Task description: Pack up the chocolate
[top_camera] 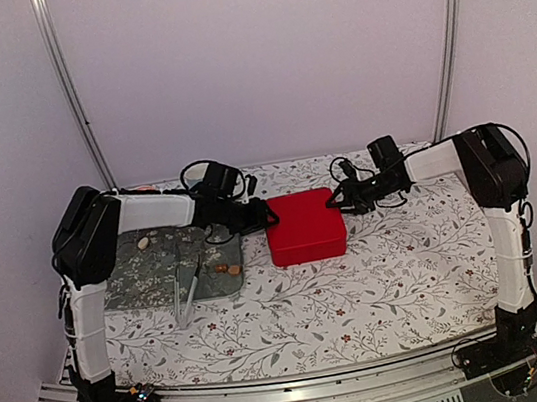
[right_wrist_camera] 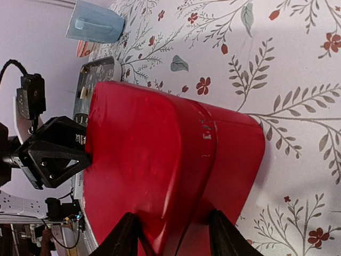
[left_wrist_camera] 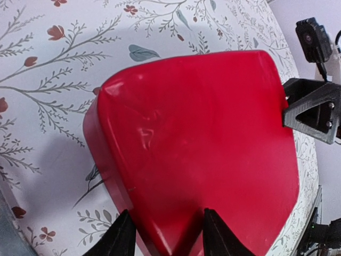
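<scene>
The red square box (top_camera: pixel 303 226) sits closed on the flowered cloth at mid table. My left gripper (top_camera: pixel 267 216) is at its far left corner and my right gripper (top_camera: pixel 335 198) at its far right corner. In the left wrist view the left gripper (left_wrist_camera: pixel 168 234) straddles a box (left_wrist_camera: pixel 202 144) corner, fingers against it. In the right wrist view the right gripper (right_wrist_camera: pixel 173 234) does the same on the box (right_wrist_camera: pixel 160 160). Chocolate lumps (top_camera: pixel 224 268) lie on the green tray (top_camera: pixel 157 268); whitish ones (top_camera: pixel 143 243) lie at its far end.
Metal tongs (top_camera: pixel 189 296) lie across the tray's near edge. A blue cup (right_wrist_camera: pixel 96 24) stands upright beyond the tray (right_wrist_camera: pixel 93 72) in the right wrist view. The table's right edge is close behind the right arm.
</scene>
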